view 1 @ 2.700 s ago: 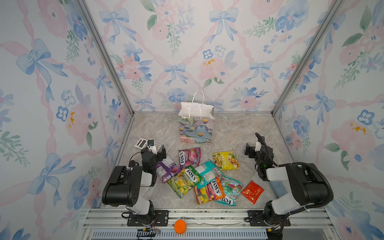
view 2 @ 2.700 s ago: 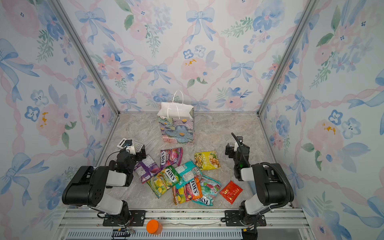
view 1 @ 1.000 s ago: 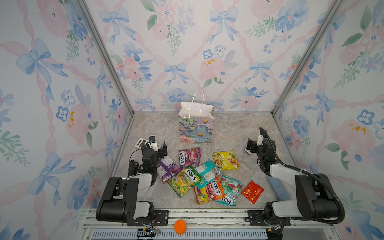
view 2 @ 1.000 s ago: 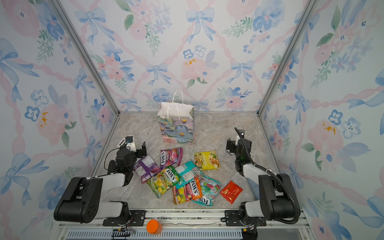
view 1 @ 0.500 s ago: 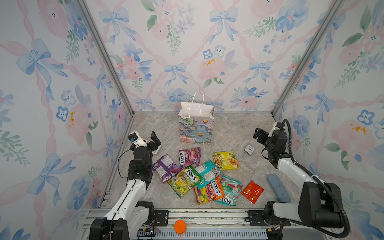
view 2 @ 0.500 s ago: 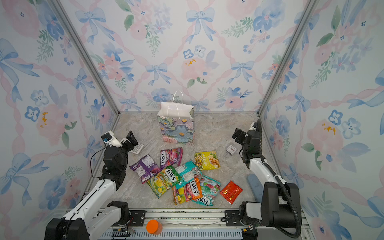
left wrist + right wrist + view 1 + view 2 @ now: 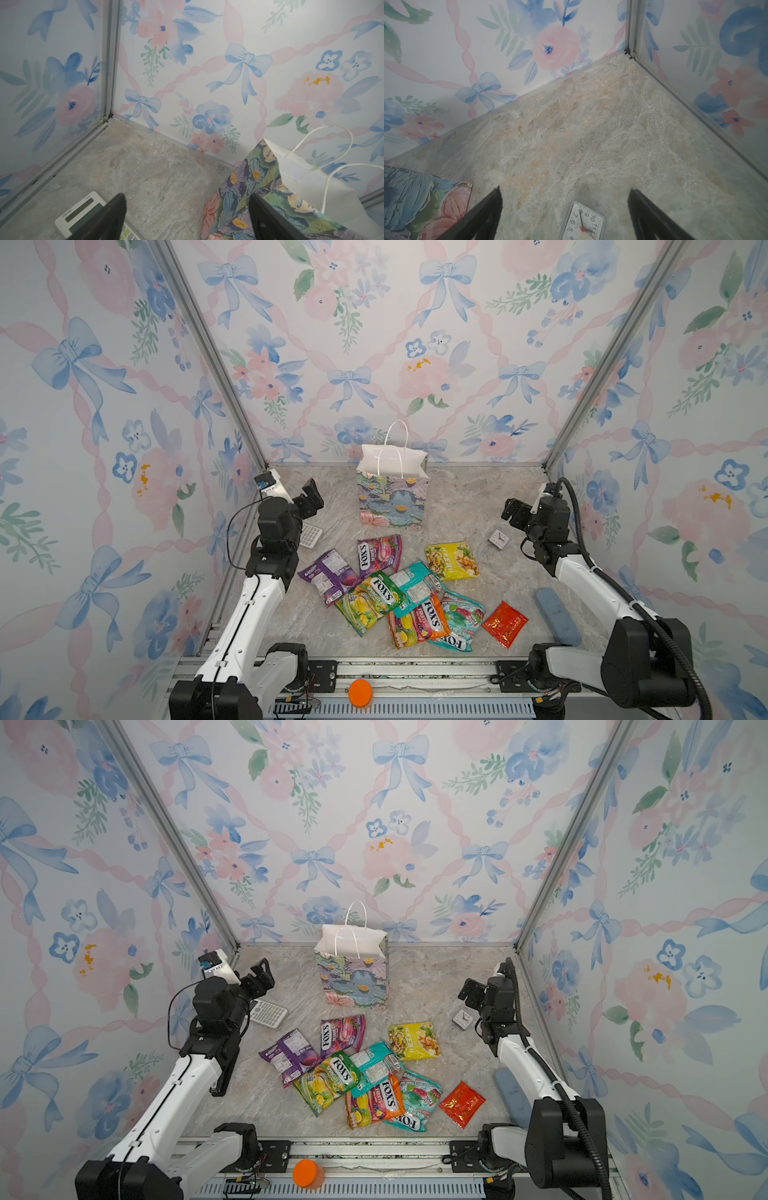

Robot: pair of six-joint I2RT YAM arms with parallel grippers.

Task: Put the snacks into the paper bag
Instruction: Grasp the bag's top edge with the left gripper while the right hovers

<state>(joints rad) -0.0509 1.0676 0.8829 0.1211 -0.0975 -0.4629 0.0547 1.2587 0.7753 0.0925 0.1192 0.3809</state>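
Snacks (image 7: 376,597) all on bench (image 7: 457,506), paper bag (image 7: 390,497) upright. Left end effector (image 7: 309,498) & right end effector (image 7: 512,511) spread, empty. Pre-grasp; nxt: left to bag handle, right to small clock.

left arm (image 7: 253,614): white links, black joints, thin black cable
right arm (image 7: 594,589): same, ribbed black hose
left gripper (image 7: 186,196): black fingers

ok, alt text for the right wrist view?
The right tool, open and empty, hangs over a marble floor, with a small white clock lying face-up, seen between its dark fingers. A corner of the flowered paper bag shows at the edge, and floral wallpaper walls meet at a metal post beyond.
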